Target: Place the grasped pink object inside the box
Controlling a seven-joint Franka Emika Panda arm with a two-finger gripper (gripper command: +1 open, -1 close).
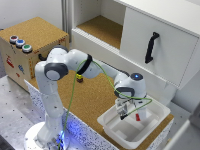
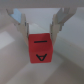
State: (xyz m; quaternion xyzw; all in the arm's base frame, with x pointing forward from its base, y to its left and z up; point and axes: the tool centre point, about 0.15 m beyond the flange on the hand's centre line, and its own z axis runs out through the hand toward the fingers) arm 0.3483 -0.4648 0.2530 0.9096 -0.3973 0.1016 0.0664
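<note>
Exterior view: white Panda arm point(image 1: 75, 62) runs from its base at lower left of frame across to lower right, wrist bent down over the box point(image 1: 157, 111); box = shallow white tub w/ flared rim, sitting at lower right on the cork tabletop point(image 1: 95, 102), near the tabletop's front edge. Pincer point(image 1: 123, 114) hangs inside the box outline, above its floor; fingers too small and blurred in this view to read the gap. A small red block shows at the pincer's fingertips, over the box interior.

Wrist view: pincer point(image 2: 41, 29) w/ two pale fingers point(image 2: 58, 24) coming down from upper part of frame, closed partway onto the pink object point(image 2: 41, 49); block sits between the fingertips, centre of frame, upper edge at the tips, most of it sticking out below them. Block looks pinkish-red, w/ a dark slot mark near its upper edge and a dark letter-like mark lower down; blurred, can't read for sure. Behind it pale white surface w/ soft bands, prob. box floor; whether block touches it can't tell.

Elsewhere in exterior view: cork-topped wooden box point(image 1: 32, 47) at upper left w/ coloured buttons point(image 1: 20, 43) on top; white cabinet point(image 1: 150, 40) at upper right w/ black handle point(image 1: 151, 46) on its door, open cork-lined shelf beside it; green cable point(image 1: 75, 95) running down along the arm.
</note>
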